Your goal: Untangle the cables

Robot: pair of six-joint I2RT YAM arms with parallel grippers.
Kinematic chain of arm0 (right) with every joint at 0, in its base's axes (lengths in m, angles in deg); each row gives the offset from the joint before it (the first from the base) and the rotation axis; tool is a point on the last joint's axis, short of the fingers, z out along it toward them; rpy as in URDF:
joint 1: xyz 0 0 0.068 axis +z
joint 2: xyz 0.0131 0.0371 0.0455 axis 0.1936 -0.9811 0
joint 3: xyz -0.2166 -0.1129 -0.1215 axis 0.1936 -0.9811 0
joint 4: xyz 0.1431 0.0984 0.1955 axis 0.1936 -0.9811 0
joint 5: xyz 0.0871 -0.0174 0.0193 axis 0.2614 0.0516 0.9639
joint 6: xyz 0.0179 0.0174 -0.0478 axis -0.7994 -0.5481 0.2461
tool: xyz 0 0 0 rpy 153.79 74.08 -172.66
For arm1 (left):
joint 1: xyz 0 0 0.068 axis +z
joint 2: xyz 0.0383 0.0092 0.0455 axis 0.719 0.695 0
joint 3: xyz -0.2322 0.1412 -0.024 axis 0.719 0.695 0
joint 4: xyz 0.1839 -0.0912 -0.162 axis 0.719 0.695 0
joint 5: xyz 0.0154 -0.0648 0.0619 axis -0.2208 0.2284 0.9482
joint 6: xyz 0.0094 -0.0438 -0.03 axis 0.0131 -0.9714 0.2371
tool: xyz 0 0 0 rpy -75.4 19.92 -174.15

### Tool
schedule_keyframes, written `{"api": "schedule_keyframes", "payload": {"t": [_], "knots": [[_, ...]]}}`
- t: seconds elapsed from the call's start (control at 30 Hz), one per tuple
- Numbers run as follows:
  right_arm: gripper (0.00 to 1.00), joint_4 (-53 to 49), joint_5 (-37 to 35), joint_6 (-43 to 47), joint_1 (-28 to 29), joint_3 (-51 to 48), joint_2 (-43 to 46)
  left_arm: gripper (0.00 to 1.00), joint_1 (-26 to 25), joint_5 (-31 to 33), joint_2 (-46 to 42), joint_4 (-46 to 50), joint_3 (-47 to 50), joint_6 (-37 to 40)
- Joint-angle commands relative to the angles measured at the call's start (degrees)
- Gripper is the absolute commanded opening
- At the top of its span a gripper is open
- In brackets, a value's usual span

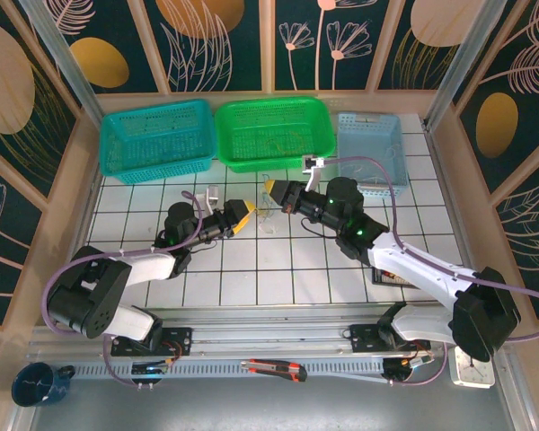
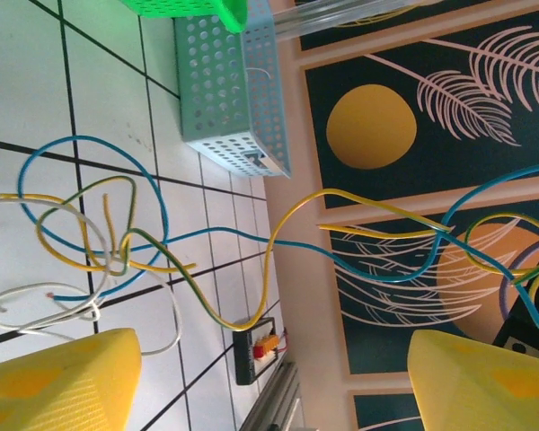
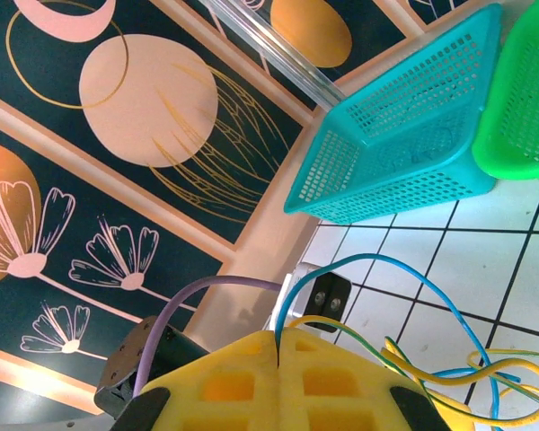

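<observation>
Two arms: seen from above, the left arm (image 1: 117, 287) and right arm (image 1: 422, 269) stretch from the 6 o'clock edge of the white tiled surface (image 1: 251, 278) toward its middle.
Left tool (image 1: 244, 214): open. Its yellow fingers (image 2: 58, 382) stand wide apart with nothing between them, and it points toward 3 o'clock at the cables.
Right tool (image 1: 274, 190): closed on the cables. In its wrist view a blue strand and a yellow-green strand come out of the seam where the yellow pads (image 3: 225, 386) meet.
Cables (image 2: 119, 260): very thin blue, yellow, yellow-green and white strands near the middle of the surface, between the two tools. A loose tangle of loops lies on the tiles. Blue and yellow strands lift off from it in waves toward the right tool.
White strand: loops flat on the tiles, on the 6 o'clock side of the tangle.
Baskets: three along the far edge. The teal basket (image 1: 157, 139) is at 11 o'clock, the green basket (image 1: 274, 133) at 12 and the pale blue basket (image 1: 370, 148) at 1.
Cup (image 1: 38, 384): dark blue, off the surface at 7 o'clock.
</observation>
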Motion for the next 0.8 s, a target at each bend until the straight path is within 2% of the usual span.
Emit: {"api": "schedule_keyframes", "payload": {"t": [0.0, 0.4, 0.77], "knots": [[0.0, 3.37, 0.35, -0.91, 0.42, -0.81, -0.42, 0.75, -0.55, 0.58, 0.61, -4.78, 0.2, -1.63], [0.0, 4.82, 0.81, -1.99, 1.18, -1.2, -0.69, 0.61, -1.28, 0.61, 5.19, -7.85, -1.61, -2.24], [0.0, 5.25, 0.79, -2.32, 1.79, -1.34, -0.88, 0.58, -1.73, 1.06, 6.5, -8.98, -1.08, -2.47]]}}
